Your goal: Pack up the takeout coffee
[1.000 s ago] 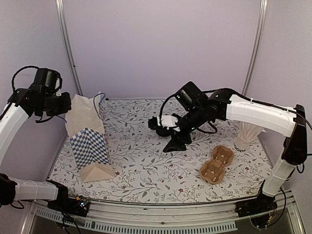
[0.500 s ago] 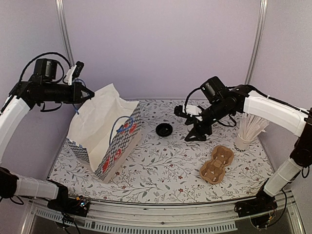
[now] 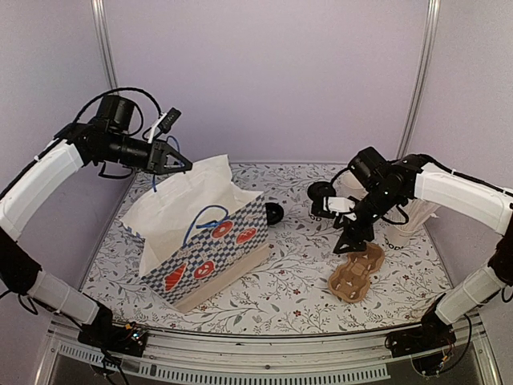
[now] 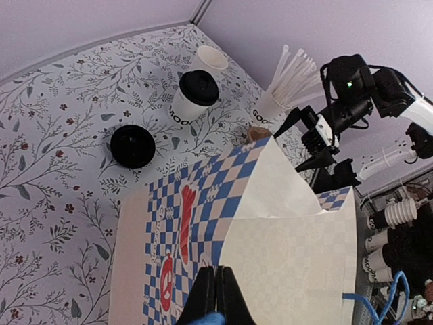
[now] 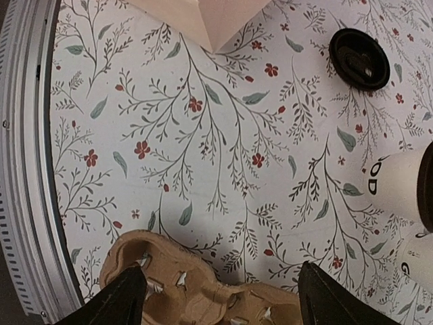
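Note:
The takeout coffee [image 4: 193,101], a white cup with dark lettering and a black lid, stands at the back of the table [image 3: 323,192]; its side shows at the right edge of the right wrist view [image 5: 399,186]. A blue-checked paper bag [image 3: 212,249] leans open at the left. My left gripper [image 3: 184,167] is shut on one of the bag's blue handles. My right gripper [image 3: 353,234] is open and holds nothing. It hangs just above a brown cardboard cup carrier [image 5: 183,291], right of the coffee.
A loose black lid [image 3: 275,212] lies between bag and coffee. A lidless white cup [image 4: 210,59] stands behind the coffee. A cup of white sticks [image 3: 398,234] is at the right. The table's metal rail [image 5: 27,169] runs near the carrier.
My left arm swung right and lifted the bag's handle, so the bag tipped open toward the middle. My right gripper moved right, from the table's middle to above the carrier.

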Robot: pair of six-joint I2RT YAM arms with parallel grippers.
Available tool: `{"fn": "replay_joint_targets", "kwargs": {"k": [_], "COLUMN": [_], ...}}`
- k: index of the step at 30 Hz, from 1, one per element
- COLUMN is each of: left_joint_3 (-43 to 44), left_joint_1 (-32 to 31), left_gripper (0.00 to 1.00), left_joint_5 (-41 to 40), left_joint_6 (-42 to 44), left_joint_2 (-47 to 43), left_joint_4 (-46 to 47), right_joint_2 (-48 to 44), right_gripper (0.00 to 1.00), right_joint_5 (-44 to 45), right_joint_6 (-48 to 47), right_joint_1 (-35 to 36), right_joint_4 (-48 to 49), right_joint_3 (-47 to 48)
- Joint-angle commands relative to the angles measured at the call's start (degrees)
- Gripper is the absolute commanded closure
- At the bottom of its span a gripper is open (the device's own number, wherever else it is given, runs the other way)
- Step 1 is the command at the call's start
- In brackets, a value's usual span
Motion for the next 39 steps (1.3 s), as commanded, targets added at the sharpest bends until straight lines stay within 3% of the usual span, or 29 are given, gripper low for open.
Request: {"fn": "replay_joint_targets", "kwargs": {"k": [1, 9, 14, 16, 20, 25, 28, 33, 39], "left_joint_3": [3.91, 9.47, 13.47, 14.60, 16.29, 15.03, 11.06, 3.84, 1.53], "left_joint_1": [-3.02, -5.86, -6.00, -6.06, -6.78, -7.08, -7.30, -7.28, -7.25], "left_gripper": [1.00, 0.97, 0.66, 0.57, 0.44, 0.40, 0.38, 0.35, 0.32], "left_joint_5": [3.51, 4.07, -3.00, -4.81, -7.63, -5.91, -1.50, -2.79, -5.09], "left_joint_6": [4.03, 5.71, 5.72, 5.72, 5.59, 5.28, 5.71, 3.67, 2.91], "left_joint_2": [3.22, 11.65, 13.73, 13.11, 10.60, 6.42, 2.96, -3.23, -7.38], "left_joint_4": [-1.72, -2.18, -1.98, -0.72, 2.08, 5.34, 9.04, 15.86, 17.78], "right_joint_2": [-4.00, -6.88, -4.79, -2.61, 0.44, 4.16, 6.74, 11.30, 16.65], "right_gripper": [0.21, 0.24, 0.30, 0.38, 0.63, 0.72, 0.73, 0.73, 0.71], "right_joint_5": [3.51, 9.25, 8.07, 8.13, 11.07, 10.51, 8.69, 5.77, 4.47], "right_joint_6": [-5.49, -14.79, -18.62, -19.06, -20.09, -20.83, -19.97, -15.47, -11.87], "right_joint_1": [-2.28, -2.59, -1.54, -0.06, 3.91, 5.07, 5.66, 5.63, 5.68], "right_joint_4": [-5.05, -5.48, -4.48, -4.18, -0.24, 2.89, 5.21, 10.00, 12.27], "right_joint_3": [-4.99, -10.96, -10.08, -10.98, -15.59, -16.60, -15.33, -9.24, -2.08]}}
